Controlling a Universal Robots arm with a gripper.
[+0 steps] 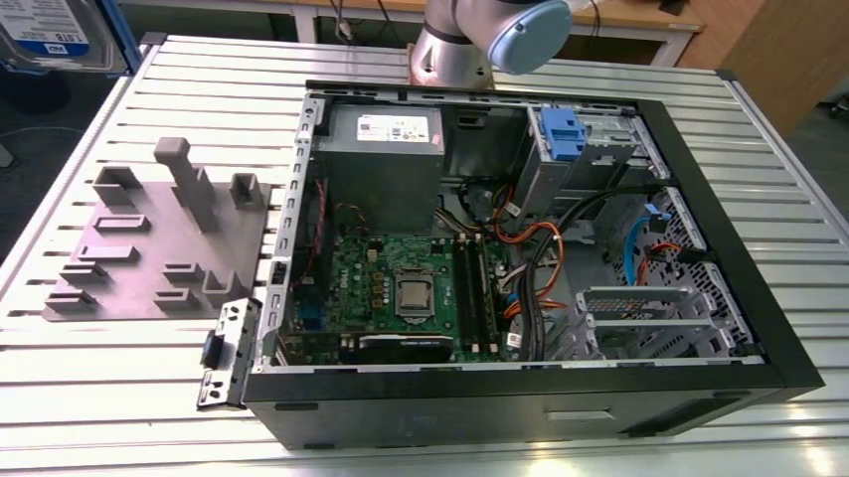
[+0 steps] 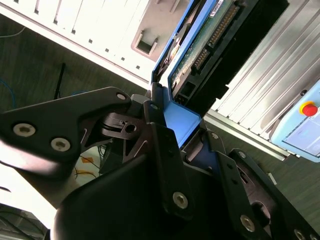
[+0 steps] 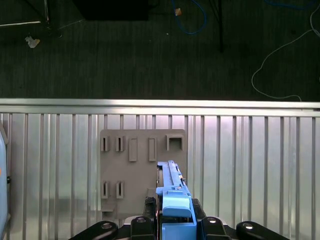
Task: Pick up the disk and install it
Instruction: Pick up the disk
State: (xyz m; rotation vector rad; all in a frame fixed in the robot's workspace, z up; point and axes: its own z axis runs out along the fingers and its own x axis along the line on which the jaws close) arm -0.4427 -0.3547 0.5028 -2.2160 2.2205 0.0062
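The black two-fingered tool (image 3: 174, 223) grips the blue-railed, silver-grey rectangular disk (image 3: 171, 187) edge-on, above the grey moulded plate (image 3: 130, 175) on the ribbed metal surface (image 3: 250, 165).

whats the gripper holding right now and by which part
The gripper is shut on the disk, gripping it edge-on by the blue plastic rail at one end; the rest of the drive juts out free.
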